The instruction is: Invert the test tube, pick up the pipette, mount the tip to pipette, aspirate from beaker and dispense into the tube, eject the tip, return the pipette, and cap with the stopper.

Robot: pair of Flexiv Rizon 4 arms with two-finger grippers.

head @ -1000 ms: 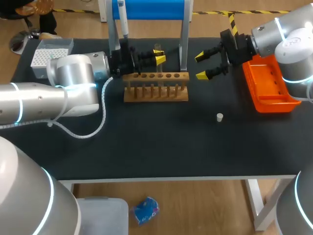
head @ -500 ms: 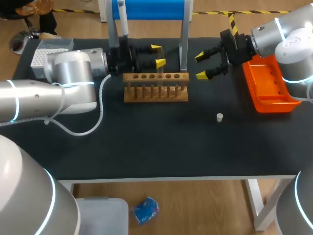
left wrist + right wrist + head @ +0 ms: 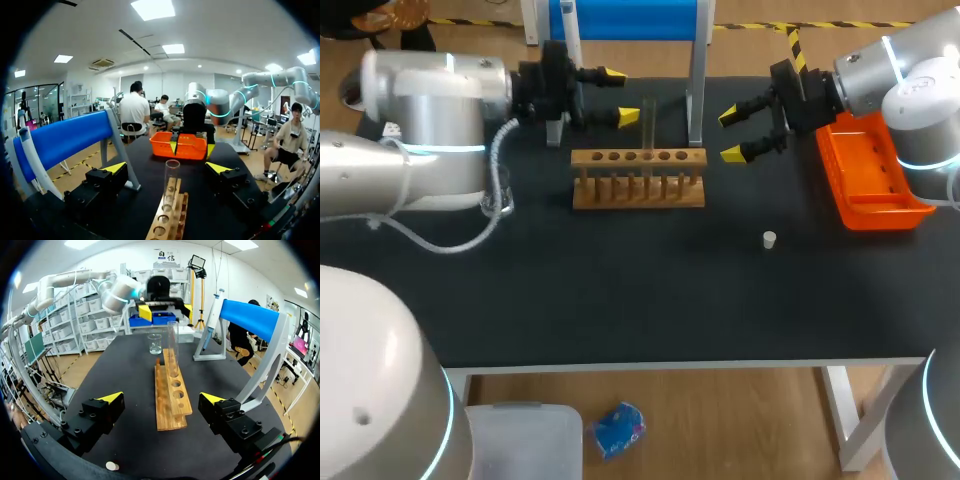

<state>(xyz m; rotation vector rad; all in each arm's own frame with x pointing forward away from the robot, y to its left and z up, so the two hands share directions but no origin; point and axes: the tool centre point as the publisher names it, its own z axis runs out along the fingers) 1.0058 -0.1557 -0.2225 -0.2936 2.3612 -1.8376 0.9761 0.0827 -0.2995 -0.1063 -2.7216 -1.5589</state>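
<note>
- Ahead of the left tool point(image 3: 167, 168), in line with the gap between its fingers and touching neither, the test tube point(image 3: 171, 184) stands upright with its open mouth up in a hole of the wooden rack point(image 3: 170, 223).
- The left tool's yellow-tipped fingers are spread wide apart and hold nothing.
- Beside the left tool, on its outer side, the pipette point(image 3: 570, 36) hangs on the blue stand point(image 3: 626, 18) at the back of the bench point(image 3: 650, 290).
- The right tool point(image 3: 730, 135) hangs past the rack's other end, facing the left tool across the tube, with its fingers also well apart and empty.
- In the right wrist view the rack point(image 3: 169, 396) runs lengthwise away from the right tool point(image 3: 161, 398), with the tube point(image 3: 173, 347) near its middle.
- Beyond the rack the glass beaker point(image 3: 154, 343) stands under the left arm.
- Near the right tool, to one side on the bare bench, the small white stopper point(image 3: 770, 239) lies well apart from the rack.
- Under the right arm, behind its tool, the orange tray point(image 3: 876, 186) sits at the bench's edge.
</note>
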